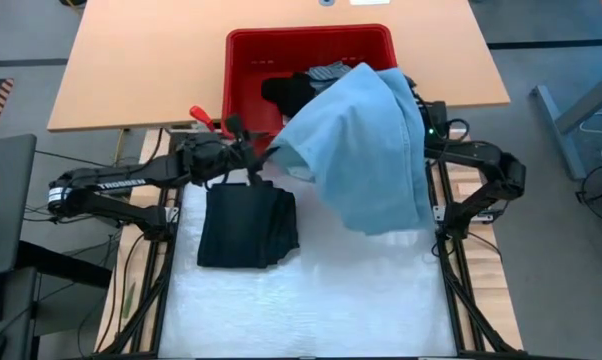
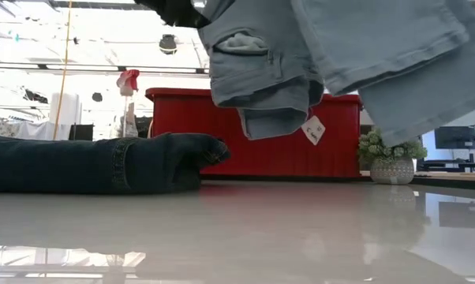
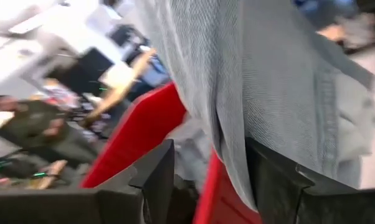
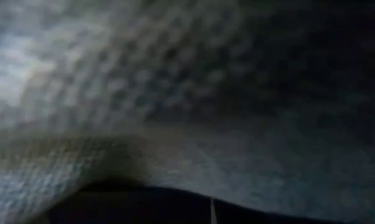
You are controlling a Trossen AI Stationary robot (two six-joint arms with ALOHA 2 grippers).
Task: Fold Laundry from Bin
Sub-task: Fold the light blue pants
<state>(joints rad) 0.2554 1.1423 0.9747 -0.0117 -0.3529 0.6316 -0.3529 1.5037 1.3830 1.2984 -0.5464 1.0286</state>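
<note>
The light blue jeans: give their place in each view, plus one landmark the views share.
High view: the light blue jeans drape from the red bin toward the right arm.
Low view: they hang from the top, clear of the table.
Left wrist view: they hang down the centre.
Right wrist view: fabric fills it; which garment, unclear.
Shared landmark: the red bin.

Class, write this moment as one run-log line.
jeans: held up over bin edge | left gripper: open, fingers either side of jeans | right gripper: shut, hidden under jeans | dark garment: folded on table
</note>
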